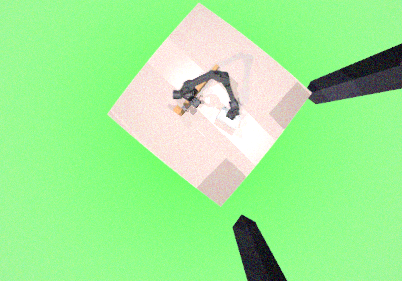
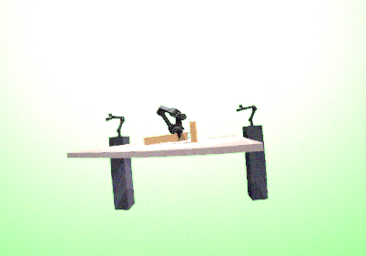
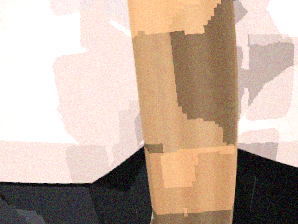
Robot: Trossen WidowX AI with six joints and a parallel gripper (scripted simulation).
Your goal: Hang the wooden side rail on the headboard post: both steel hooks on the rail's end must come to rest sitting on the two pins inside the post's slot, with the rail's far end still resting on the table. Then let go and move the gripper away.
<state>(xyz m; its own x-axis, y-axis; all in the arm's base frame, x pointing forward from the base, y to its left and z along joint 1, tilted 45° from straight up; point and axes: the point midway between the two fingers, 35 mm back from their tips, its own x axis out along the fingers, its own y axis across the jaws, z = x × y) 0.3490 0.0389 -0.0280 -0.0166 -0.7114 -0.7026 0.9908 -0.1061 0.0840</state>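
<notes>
Rail [image 2: 159, 140] first: the wooden side rail lies low along the desk [image 2: 137, 153], and my hand [image 2: 178, 135] is clamped on it near the end that faces the headboard post [image 2: 193, 131]. In the wrist view the rail [image 3: 182, 96] runs straight up the middle between my dark fingers, which press on it from both sides, so my grip is firm and I am carrying that end. From the side, the upright post stands just beside my hand, and the far end of the rail reaches away toward the other side of the desk, seemingly resting on its surface, though the view is too small to be sure. From above, my arm [image 1: 220, 79] arches over the rail [image 1: 178, 110] and hides most of it. I cannot make out the steel hooks, the slot or the pins in any view, so I cannot say whether the hooks have entered the slot. My judgement is that the pick-up and the approach are done, and the seating itself is what remains: bring the hooks into the slot, lower them onto both pins, then open my hand and draw it away.
</notes>
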